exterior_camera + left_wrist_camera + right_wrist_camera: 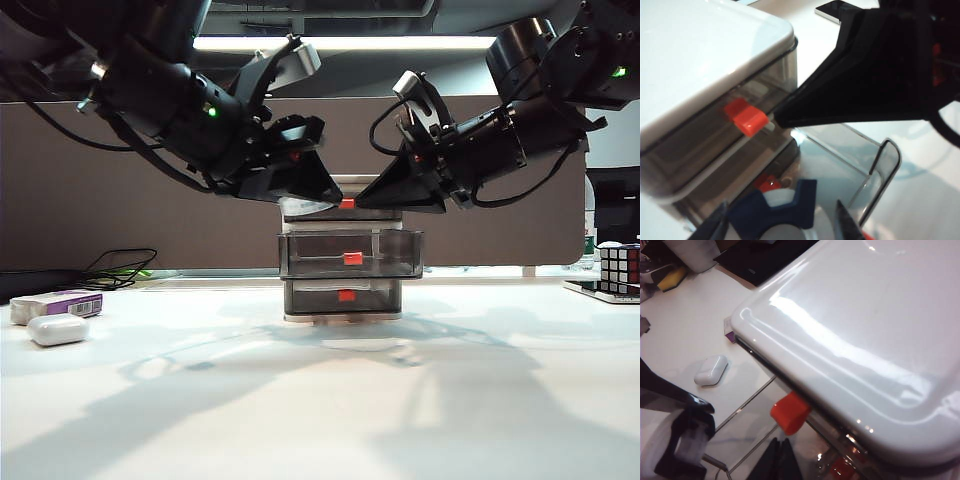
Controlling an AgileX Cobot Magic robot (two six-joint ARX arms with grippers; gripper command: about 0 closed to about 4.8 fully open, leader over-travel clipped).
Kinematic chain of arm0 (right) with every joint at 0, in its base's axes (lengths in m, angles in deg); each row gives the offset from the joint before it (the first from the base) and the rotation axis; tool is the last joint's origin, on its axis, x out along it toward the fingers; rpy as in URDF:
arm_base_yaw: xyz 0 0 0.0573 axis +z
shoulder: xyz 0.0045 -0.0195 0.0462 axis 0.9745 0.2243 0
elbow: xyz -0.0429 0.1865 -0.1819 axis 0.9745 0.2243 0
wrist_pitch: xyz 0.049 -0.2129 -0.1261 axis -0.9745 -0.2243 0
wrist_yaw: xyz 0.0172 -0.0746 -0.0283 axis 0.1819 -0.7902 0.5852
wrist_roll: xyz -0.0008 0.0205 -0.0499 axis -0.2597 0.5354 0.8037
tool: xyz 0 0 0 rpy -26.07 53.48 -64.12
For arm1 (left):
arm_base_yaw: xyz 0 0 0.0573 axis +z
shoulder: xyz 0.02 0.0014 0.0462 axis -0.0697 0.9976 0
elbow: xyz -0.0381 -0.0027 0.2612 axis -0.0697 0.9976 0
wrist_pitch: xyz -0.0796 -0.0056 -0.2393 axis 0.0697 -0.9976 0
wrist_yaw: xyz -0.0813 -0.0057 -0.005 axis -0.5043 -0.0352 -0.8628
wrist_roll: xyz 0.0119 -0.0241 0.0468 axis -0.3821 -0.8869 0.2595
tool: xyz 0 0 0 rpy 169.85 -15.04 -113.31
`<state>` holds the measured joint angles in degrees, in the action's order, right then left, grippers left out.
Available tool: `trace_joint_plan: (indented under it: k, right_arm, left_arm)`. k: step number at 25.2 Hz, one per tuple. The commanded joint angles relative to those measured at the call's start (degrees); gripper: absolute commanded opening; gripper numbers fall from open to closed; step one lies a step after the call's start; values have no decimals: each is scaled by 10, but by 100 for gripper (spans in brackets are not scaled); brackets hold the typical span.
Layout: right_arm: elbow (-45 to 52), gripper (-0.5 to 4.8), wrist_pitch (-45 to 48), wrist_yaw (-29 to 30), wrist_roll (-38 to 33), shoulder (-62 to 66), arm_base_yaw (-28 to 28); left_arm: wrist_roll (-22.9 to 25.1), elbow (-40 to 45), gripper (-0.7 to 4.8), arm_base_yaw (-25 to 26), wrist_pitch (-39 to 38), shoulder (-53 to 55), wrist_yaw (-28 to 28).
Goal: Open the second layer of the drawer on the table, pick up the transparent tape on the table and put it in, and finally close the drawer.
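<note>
Smoky translucent middle drawer tier (350, 253) pulled out, frame centre; left gripper (777, 220) above it grasping clear tape ring with dark clip (790, 212); right gripper (779, 460) pinched closed by red top-tier tab (790, 412); drop, closing remain

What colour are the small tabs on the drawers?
Red-orange tabs, clearest in the left wrist view.

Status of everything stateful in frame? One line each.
second layer: pulled out, open
top tier: closed
bottom tier: closed
transparent tape: gripped, held over the open second layer, not released
left claw: shut on the tape, above the drawer front
right claw: shut, empty, tip by the top tier's red tab
white case: closed, lying on the table
</note>
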<state>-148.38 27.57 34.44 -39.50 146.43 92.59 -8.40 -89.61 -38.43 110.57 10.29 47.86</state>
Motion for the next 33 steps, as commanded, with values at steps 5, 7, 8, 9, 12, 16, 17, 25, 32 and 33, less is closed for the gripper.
trace_joint_plan:
  k: [5, 7, 8, 9, 12, 16, 17, 25, 32, 33]
  right_arm:
    - [-2, -5, 9, 3, 0, -3, 1]
    - [-2, -5, 7, 3, 0, -3, 1]
    - [-2, -5, 7, 3, 0, -3, 1]
    - [-2, -5, 7, 5, -2, -3, 1]
    - [-2, -5, 7, 7, -2, -3, 2]
    - [-2, -5, 6, 11, -2, -3, 8]
    - [-2, -5, 7, 12, -2, -3, 8]
    - [-2, -5, 6, 12, -2, -3, 9]
    - [-2, -5, 6, 13, -2, -3, 9]
    - [-2, -5, 6, 14, -2, -3, 9]
  left_arm:
    - [14, -17, 214, 0, 8, 6, -34]
    - [15, -17, 247, 0, 9, 6, -33]
    - [15, -17, 247, 0, 9, 6, -33]
    - [16, -17, 247, 0, 9, 6, -33]
    - [16, -17, 247, 0, 19, 9, -34]
    - [14, -25, 340, 0, 38, 34, -55]
    - [10, -26, 389, 0, 35, 36, -52]
    - [14, -26, 347, -1, 35, 39, -51]
    - [13, -26, 241, -1, 50, 39, -55]
    - [13, -26, 241, -1, 50, 38, -55]
